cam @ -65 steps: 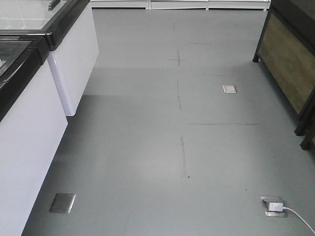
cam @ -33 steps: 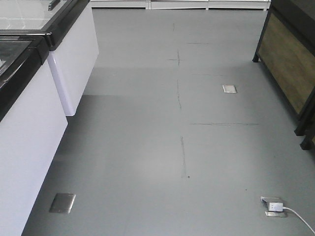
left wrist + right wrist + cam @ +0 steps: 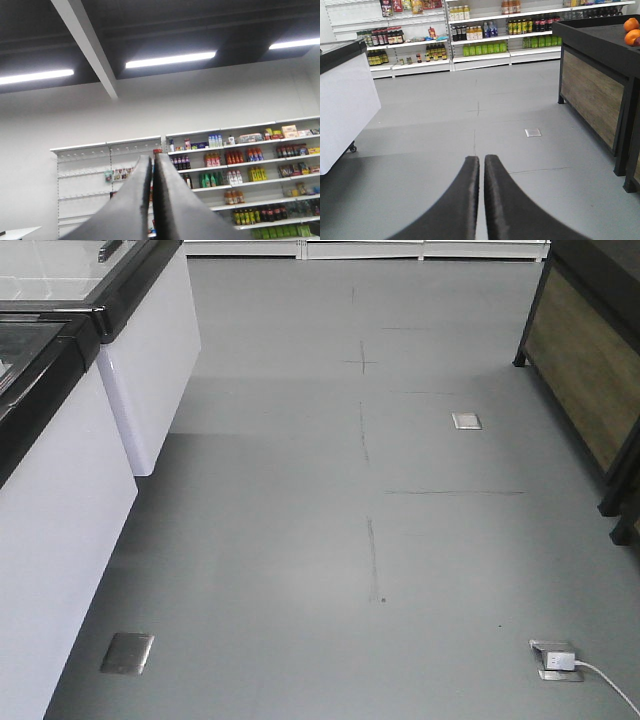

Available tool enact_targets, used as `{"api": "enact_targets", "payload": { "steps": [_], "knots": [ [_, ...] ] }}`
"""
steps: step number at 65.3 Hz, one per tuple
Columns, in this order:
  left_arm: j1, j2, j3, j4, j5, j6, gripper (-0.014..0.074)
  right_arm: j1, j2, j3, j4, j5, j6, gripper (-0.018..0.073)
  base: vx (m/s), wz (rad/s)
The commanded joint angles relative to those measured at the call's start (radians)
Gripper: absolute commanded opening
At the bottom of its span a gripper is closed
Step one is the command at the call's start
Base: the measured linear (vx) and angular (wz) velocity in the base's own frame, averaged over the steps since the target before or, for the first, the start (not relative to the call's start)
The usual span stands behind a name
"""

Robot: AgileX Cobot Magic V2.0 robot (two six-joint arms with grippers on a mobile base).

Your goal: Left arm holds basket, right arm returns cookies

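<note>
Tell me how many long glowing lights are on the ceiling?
3. One long white ceiling light strip at left, one in the middle, one at right, cut by the frame; more may lie outside.

The floor [image 3: 300,540] is plain pale grey crossed by thin dark lines, the freezer cabinets [image 3: 70,500] white with black rims, the counter [image 3: 585,370] brown wood-grain framed in black, its fruit [image 3: 632,31] orange, and the left pincer [image 3: 152,162] and right pincer [image 3: 481,159] matte black.
</note>
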Motion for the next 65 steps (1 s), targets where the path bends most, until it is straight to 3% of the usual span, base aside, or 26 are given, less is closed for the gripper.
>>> {"api": "enact_targets", "payload": {
  "steps": [1, 14, 26, 46, 65],
  "knots": [
    [0.002, 0.123, -0.132, -0.005, 0.023, 0.003, -0.0004, -0.007, -0.013, 0.018, -0.011, -0.072, -0.006, -0.0003, 0.00, 0.00],
    [0.002, 0.310, -0.253, -0.005, 0.046, 0.004, -0.0003, -0.007, -0.013, 0.018, -0.011, -0.074, -0.006, -0.0003, 0.00, 0.00],
    [0.002, 0.431, -0.260, -0.008, 0.071, 0.002, 0.0000, -0.007, -0.013, 0.018, -0.011, -0.074, -0.006, -0.0003, 0.00, 0.00],
    [0.002, 0.550, -0.260, -0.008, 0.323, -0.001, 0.0017, -0.007, -0.013, 0.018, -0.011, -0.074, -0.006, -0.0003, 0.00, 0.00],
    [0.002, 0.591, -0.260, -0.009, 0.319, -0.001, 0.0148, -0.007, -0.013, 0.018, -0.011, -0.074, -0.006, -0.0003, 0.00, 0.00]
  ]
}}
